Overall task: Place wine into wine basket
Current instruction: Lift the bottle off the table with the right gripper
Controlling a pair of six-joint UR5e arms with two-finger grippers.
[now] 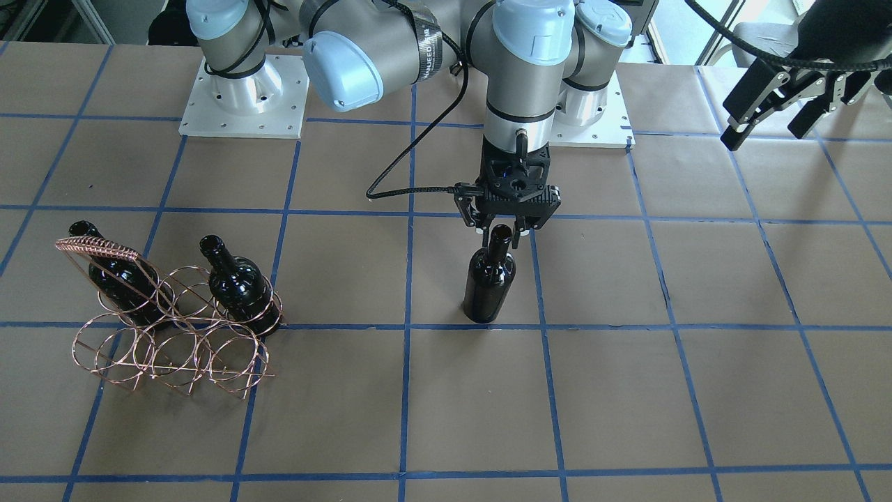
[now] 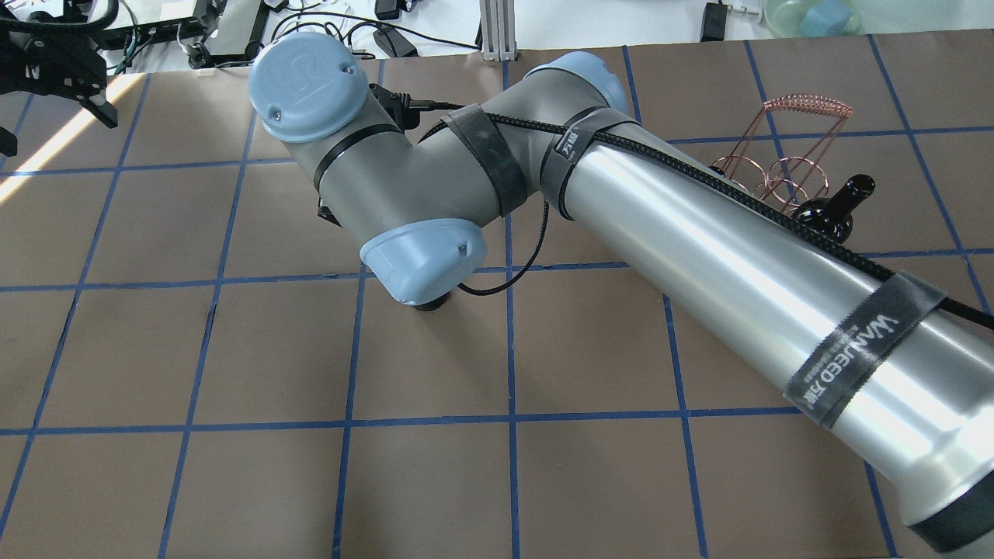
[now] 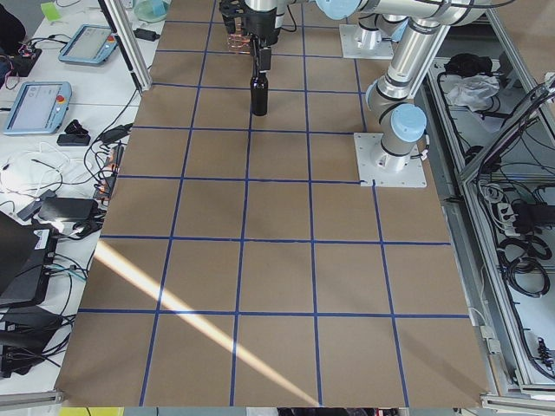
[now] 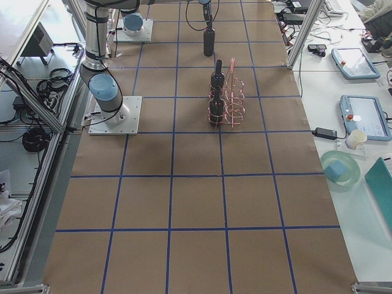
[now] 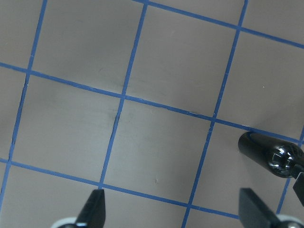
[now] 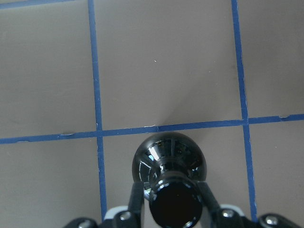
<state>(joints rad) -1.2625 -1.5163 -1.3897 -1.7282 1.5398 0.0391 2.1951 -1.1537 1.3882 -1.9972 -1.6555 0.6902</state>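
A glossy near-black wine bottle (image 1: 489, 282) stands upright on the brown table near the middle. My right gripper (image 1: 499, 234) reaches down from above and is closing on its slim neck; the right wrist view shows the bottle's mouth (image 6: 175, 205) between the fingers (image 6: 137, 199). The copper wire wine basket (image 1: 167, 335) stands well off to the side, also in the overhead view (image 2: 776, 147). Two look-alike bottles (image 1: 120, 275) (image 1: 238, 286) sit in its rings nearest the robot. My left gripper (image 1: 766, 131) is open and empty, high up and far off at the other side.
The table is brown paper with a blue tape grid (image 1: 408, 328). The two arm bases (image 1: 244, 97) stand at the robot's edge. My right upper arm (image 2: 738, 264) hides much of the overhead view. Tablets and cables (image 3: 52, 104) lie beyond the table's edge.
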